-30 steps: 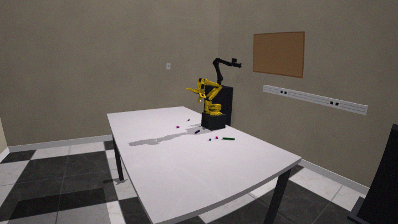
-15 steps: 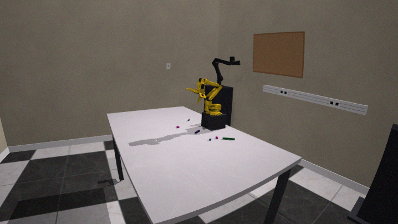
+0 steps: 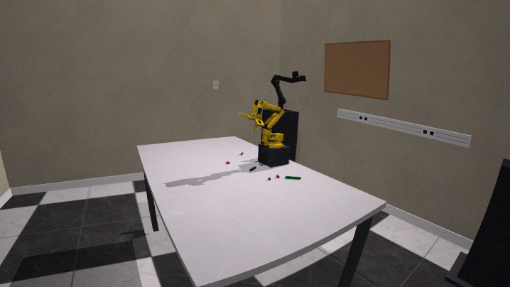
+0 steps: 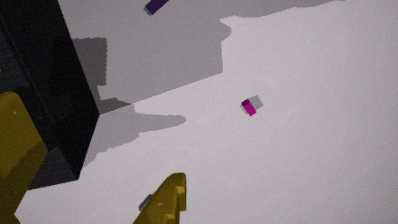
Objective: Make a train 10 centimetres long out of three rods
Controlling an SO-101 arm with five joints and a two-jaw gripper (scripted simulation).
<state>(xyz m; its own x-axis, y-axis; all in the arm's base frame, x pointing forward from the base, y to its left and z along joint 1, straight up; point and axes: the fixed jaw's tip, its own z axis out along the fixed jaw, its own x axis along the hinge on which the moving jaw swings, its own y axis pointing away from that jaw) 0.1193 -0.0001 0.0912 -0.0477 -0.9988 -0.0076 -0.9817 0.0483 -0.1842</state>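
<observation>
- Leftmost on the white table (image 3: 221, 221) I see a magenta rod (image 3: 227, 163), lying alone.
- Grey rod (image 3: 241, 153) behind it, small.
- My gripper (image 3: 249, 121) hangs high above the table, jaws spread wide, holding nothing.
- Purple rod (image 3: 252, 168) near the black base (image 3: 281, 162).
- Blue rod (image 3: 268, 178), second magenta rod (image 3: 277, 176), green rod (image 3: 293, 177) lie apart, rightmost.

A: What surrounds the work area?

B: A white bench (image 3: 249, 228) on dark legs stands on a floor (image 3: 71, 228) of black and pale checkered tiles. On the right wall hang a brown cork board (image 3: 356, 69) and, below it, a long white strip (image 3: 403, 127) with small black squares.

A: Anything else?

B: A small white wall plate (image 3: 215, 84), a black pedestal (image 3: 288, 131) topped by a black camera arm (image 3: 281, 85), and a dark cabinet (image 3: 491, 235) at the right edge.
</observation>
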